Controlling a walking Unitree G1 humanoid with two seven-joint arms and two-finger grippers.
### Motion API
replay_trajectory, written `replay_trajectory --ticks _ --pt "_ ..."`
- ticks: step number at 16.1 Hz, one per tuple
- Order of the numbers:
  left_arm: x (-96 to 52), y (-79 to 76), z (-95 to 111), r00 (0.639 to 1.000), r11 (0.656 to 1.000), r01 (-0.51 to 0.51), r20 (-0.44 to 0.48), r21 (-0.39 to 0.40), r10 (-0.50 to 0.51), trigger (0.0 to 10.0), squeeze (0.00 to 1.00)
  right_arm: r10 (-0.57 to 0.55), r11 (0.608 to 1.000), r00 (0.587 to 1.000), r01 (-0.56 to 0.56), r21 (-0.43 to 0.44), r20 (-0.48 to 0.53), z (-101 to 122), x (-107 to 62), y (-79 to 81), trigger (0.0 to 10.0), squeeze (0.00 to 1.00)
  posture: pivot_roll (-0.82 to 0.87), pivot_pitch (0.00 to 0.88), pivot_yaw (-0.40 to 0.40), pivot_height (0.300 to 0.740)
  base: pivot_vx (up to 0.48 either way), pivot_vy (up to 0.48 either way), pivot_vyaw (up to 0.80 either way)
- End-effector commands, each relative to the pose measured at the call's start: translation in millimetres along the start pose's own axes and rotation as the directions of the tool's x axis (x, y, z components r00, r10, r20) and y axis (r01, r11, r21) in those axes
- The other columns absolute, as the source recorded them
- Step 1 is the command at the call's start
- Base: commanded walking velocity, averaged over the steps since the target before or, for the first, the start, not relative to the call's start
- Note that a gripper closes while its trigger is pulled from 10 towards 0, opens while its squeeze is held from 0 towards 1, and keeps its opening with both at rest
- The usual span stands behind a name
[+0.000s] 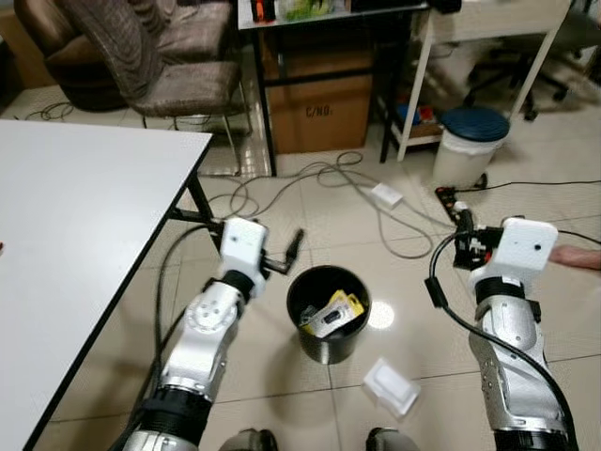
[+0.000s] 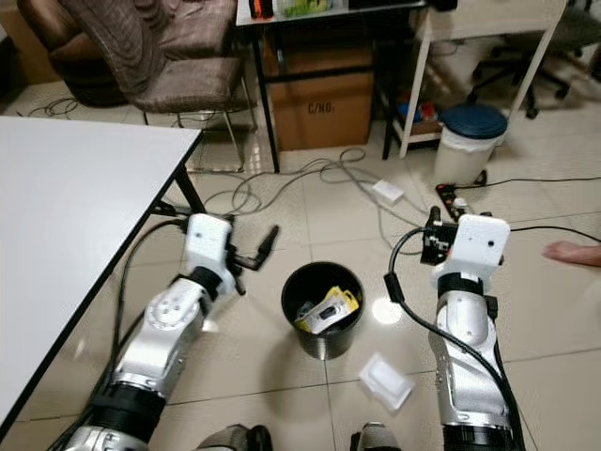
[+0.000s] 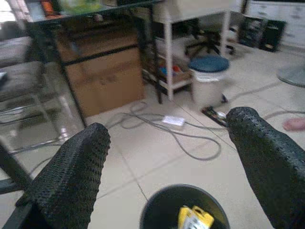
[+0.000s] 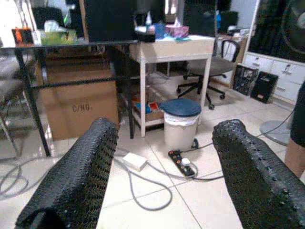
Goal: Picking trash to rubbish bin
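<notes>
One black bin holding yellow trash; one white packet on floor, near right. My left end effector and right end effector: fingers apart, empty. Right wrist view adds a blue-lidded bin.

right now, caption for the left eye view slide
Both open pincers flank black bin holding trash; white packet lies beside it.
</notes>
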State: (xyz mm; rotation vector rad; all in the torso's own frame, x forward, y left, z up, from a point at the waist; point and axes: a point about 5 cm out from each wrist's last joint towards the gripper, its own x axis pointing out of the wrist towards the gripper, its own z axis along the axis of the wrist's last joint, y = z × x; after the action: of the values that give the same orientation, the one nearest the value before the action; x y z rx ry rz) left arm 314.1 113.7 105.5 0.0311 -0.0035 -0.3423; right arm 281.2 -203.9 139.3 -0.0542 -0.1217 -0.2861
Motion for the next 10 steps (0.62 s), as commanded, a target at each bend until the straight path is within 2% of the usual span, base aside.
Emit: replay_trajectory --ticks 1,5,7,10 --pt "2.7 4.8 10 0.998 0.999 -0.033 0.046 -0.001 0.033 10.0 0.00 -0.005 1.000 1.000 0.005 -0.007 -0.001 3 -2.1 2.3 10.0 0.00 -0.12 0.066 0.076 0.740 0.000 0.000 0.00" --pt "5.4 15.7 28 0.988 0.994 -0.105 0.117 -0.005 0.105 10.0 0.00 0.000 1.000 1.000 0.001 -0.012 0.021 13 -0.8 4.8 10.0 0.00 -0.12 0.054 0.075 0.740 0.000 0.000 0.00" --pt "4.3 23.9 28 0.984 0.991 -0.133 0.119 0.009 0.131 10.0 0.00 -0.008 1.000 1.000 0.009 -0.008 0.021 17 -3.0 1.9 10.0 0.00 -0.12 0.057 0.073 0.740 0.000 0.000 0.00" --pt "3.7 26.8 28 0.981 0.988 -0.154 0.119 0.013 0.152 10.0 0.00 -0.006 1.000 1.000 0.006 -0.013 0.014 17 -5.6 0.6 10.0 0.00 -0.12 0.059 0.073 0.740 0.000 0.000 0.00"
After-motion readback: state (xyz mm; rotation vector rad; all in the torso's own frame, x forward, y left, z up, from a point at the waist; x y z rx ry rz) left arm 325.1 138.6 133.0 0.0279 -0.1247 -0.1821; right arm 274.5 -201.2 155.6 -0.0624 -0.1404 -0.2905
